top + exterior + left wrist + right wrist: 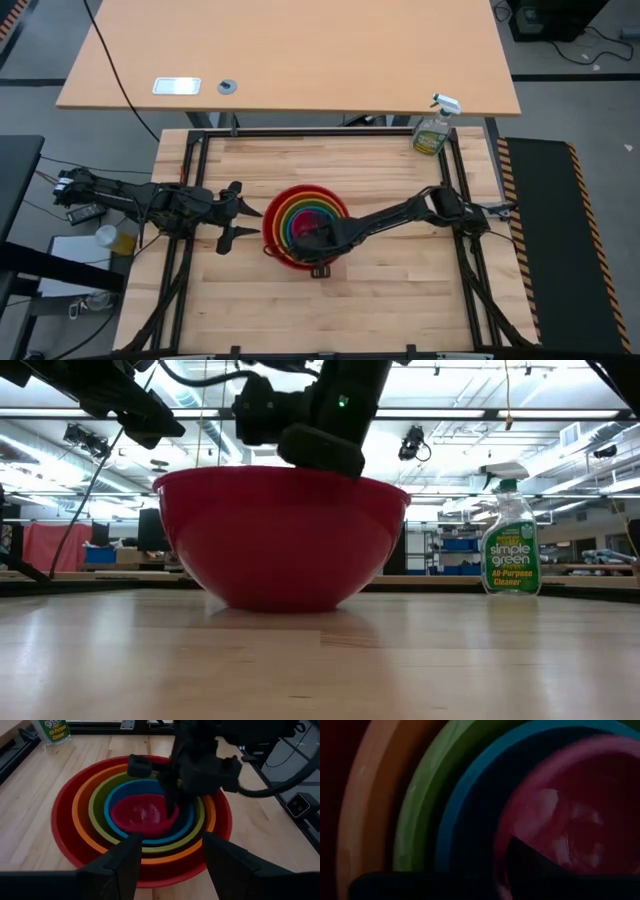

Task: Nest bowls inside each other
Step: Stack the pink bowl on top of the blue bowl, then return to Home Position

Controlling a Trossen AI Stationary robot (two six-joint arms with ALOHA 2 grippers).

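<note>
Five bowls sit nested on the wooden table: the red bowl (272,218) (280,540) outermost, then the orange (80,807), the green (97,802) and the blue bowl (112,795), with the magenta bowl (140,815) (570,820) in the middle. My right gripper (171,809) reaches down into the stack from the table's right and is shut on the magenta bowl's rim. The low view hides its fingers behind the red bowl's wall. My left gripper (232,212) (170,865) hovers open just left of the stack, holding nothing. My right gripper has the magenta bowl's rim (501,865) on the near side, one finger (535,862) inside the bowl and one outside. The fingers come steeply from above, slanting in from the right. The bowl sits upright inside the blue bowl.
A green spray bottle (432,130) (510,545) stands at the table's far right corner. A black metal frame (200,150) runs round the wooden top. Bare wood lies near and to either side of the bowl stack.
</note>
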